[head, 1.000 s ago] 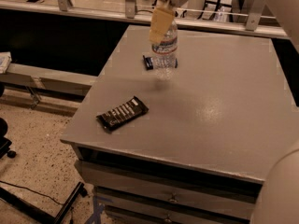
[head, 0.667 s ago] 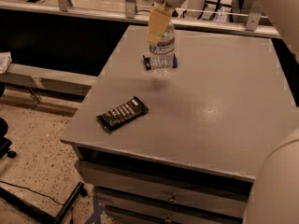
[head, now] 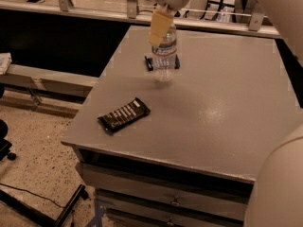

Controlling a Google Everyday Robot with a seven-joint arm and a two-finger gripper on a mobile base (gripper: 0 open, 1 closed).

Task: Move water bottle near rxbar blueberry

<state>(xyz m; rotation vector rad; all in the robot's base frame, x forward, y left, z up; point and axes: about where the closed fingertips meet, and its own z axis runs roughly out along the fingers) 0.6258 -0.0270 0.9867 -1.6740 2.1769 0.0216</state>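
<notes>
The water bottle, clear with a white-blue-red label band, is upright at the far middle of the grey table. My gripper reaches down from the top of the view and is shut on the bottle's upper part, with one yellowish finger showing at its left. The rxbar blueberry, a small dark blue bar, lies flat right behind the bottle's base, with its ends showing on both sides. I cannot tell whether the bottle's base touches the table.
A longer black-wrapped bar with white lettering lies near the table's front left edge. A metal rail runs behind the table. Drawers sit under the tabletop. My arm's white body fills the right edge.
The bottle has stayed at about the same place in the gripper's hold, in front of the blue bar. The black bar has not moved.
</notes>
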